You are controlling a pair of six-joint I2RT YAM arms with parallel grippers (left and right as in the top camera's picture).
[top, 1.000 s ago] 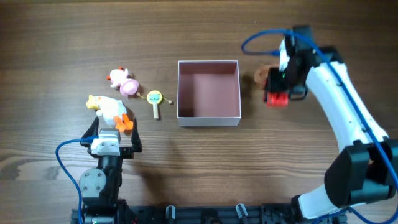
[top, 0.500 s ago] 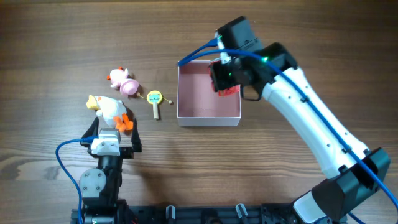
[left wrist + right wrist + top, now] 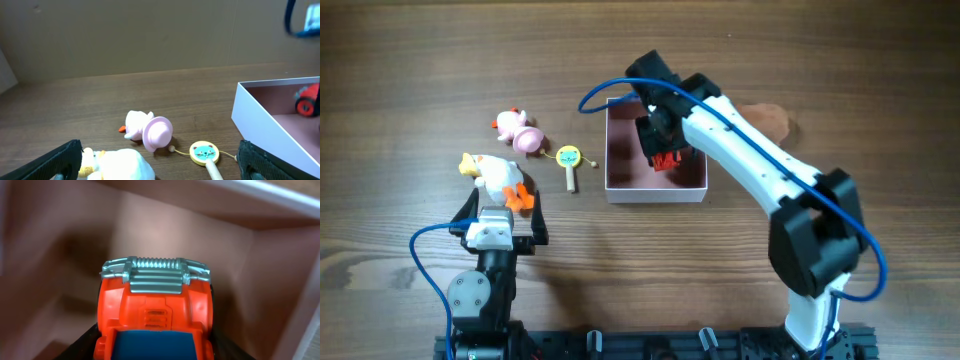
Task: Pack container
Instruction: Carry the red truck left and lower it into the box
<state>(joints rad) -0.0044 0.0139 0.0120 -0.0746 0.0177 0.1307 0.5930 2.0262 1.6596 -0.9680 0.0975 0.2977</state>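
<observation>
The container (image 3: 620,186), a square white box with a pink inside, sits at the table's middle; it also shows in the left wrist view (image 3: 260,120) and fills the right wrist view (image 3: 165,225). My right gripper (image 3: 663,150) reaches down into it, shut on a red toy truck (image 3: 666,159) with a grey grille (image 3: 156,310); the truck also shows in the left wrist view (image 3: 307,100). My left gripper (image 3: 503,222) is open and empty, just in front of a white duck (image 3: 498,178).
A pink duck toy (image 3: 518,130) and a yellow cat-face rattle drum (image 3: 569,160) lie left of the container. A brown object (image 3: 765,120) lies right of it.
My right arm swung left from beside the container, carrying the red truck over the rim and down into the box. The left arm has not moved.
</observation>
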